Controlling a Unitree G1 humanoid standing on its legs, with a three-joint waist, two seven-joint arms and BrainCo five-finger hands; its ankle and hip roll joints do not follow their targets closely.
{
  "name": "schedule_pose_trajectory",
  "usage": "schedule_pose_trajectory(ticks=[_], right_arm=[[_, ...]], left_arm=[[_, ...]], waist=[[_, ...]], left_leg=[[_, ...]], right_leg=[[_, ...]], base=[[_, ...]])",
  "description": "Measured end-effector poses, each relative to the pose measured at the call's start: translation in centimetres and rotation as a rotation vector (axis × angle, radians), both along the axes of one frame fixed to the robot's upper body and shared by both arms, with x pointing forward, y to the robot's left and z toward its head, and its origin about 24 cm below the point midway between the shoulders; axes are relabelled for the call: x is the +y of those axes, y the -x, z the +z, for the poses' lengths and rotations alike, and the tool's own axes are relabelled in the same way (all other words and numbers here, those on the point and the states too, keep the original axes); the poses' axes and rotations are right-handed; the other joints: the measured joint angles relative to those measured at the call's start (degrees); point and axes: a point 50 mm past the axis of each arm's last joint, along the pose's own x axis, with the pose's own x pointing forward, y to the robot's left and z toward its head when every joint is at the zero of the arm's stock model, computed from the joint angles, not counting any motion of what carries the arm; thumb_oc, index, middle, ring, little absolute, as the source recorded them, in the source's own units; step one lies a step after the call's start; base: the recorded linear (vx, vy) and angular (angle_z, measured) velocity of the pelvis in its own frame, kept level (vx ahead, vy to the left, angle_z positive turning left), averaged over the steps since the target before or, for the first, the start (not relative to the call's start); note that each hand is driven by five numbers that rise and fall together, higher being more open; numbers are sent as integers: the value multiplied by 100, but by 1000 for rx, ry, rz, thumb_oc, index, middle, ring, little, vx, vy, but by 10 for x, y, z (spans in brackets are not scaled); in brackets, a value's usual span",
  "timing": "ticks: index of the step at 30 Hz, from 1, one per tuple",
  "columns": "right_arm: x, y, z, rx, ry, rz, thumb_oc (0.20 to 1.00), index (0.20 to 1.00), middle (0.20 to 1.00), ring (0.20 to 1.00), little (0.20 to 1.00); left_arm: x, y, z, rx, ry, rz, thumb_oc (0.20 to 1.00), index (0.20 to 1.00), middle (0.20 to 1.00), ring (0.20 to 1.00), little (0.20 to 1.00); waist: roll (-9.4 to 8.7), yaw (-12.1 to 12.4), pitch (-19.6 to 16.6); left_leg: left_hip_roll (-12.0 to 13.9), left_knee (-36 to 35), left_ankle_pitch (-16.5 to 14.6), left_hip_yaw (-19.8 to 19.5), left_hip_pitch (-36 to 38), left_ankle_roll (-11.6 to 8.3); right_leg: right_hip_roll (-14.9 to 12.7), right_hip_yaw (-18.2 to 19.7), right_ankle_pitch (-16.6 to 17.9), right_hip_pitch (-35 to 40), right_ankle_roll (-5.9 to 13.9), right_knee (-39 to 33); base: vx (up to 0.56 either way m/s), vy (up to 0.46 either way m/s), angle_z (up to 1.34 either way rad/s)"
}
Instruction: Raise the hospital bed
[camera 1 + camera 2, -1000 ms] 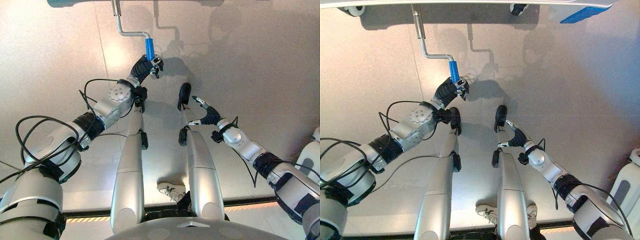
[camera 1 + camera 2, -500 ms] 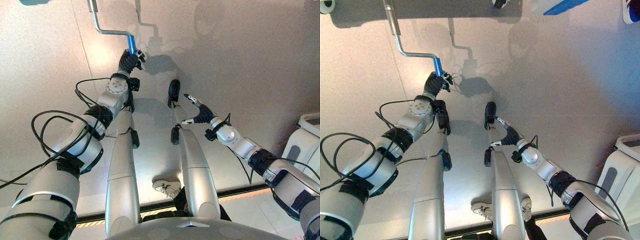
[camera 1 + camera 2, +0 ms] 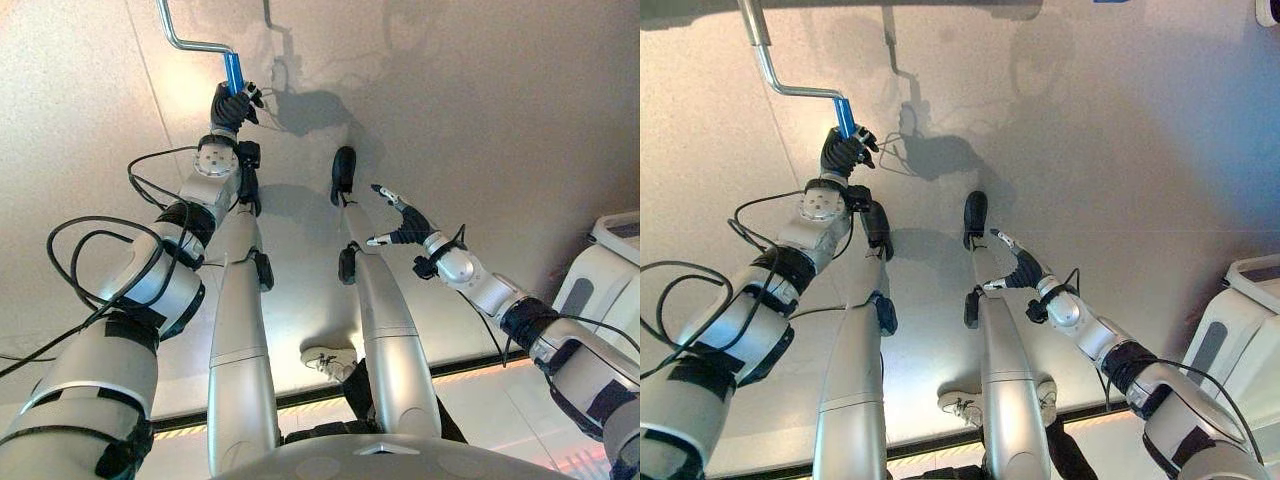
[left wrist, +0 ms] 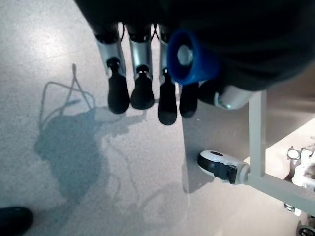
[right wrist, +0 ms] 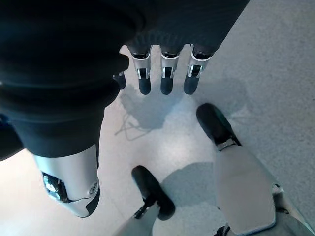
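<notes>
OK, we see the left hand (image 3: 231, 106) curled round the blue cylindrical grip (image 3: 234, 72) of the bent steel crank (image 3: 187, 42). Right hand (image 3: 405, 224) hangs with fingers straight above the speckled floor (image 3: 480, 120).

The metal crank (image 3: 190, 38) is cut off by the top edge in both eye views, so where it joins the bed cannot be seen. Its blue grip (image 3: 844, 116) is half covered by the left hand (image 3: 230, 106); in the left wrist view only its round end (image 4: 189, 56) shows. At the right edge of the eye views a white object (image 3: 1240, 330) is cut off and cannot be identified.
</notes>
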Motion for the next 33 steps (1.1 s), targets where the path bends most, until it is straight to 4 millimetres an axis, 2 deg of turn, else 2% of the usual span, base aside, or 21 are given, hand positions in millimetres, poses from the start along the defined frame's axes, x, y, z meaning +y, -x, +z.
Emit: schedule_pose_trajectory(ticks=[11,16,19,23,33], right_arm=[[-11,-1,5,-10,-11,-23,1000,1000,1000,1000,1000],[-18,-2,7,-10,11,-28,1000,1000,1000,1000,1000],[-27,-3,14,-27,18,-49,1000,1000,1000,1000,1000],[-36,-3,20,-43,34,-62,1000,1000,1000,1000,1000],[-34,-3,22,-45,33,-44,1000,1000,1000,1000,1000]], left_arm=[[44,7,3,-5,31,77,200,200,200,200,200],[49,9,2,-6,41,84,200,200,200,200,200],[62,13,2,-10,60,104,200,200,200,200,200],[63,13,3,-14,61,102,200,200,200,200,200],[75,16,2,-12,79,128,200,200,200,200,200]], waist=[[20,-1,33],[45,65,52],[87,84,79],[162,118,127],[168,120,131]], left_leg=[[89,85,-40,-47,-118,-41],[127,88,-59,-60,-109,-90],[147,21,-13,-130,-85,-142],[156,-1,5,-192,-81,-170],[207,-176,103,-197,22,-259]], right_leg=[[59,-60,-48,-100,-67,61],[102,-71,-74,-100,-106,73],[120,-126,-98,-98,-143,90],[136,-204,-125,-93,-231,143],[200,-218,-132,-86,-258,154]], base=[[0,1,0],[-3,8,-2],[-3,7,1],[-4,19,4],[0,0,0]])
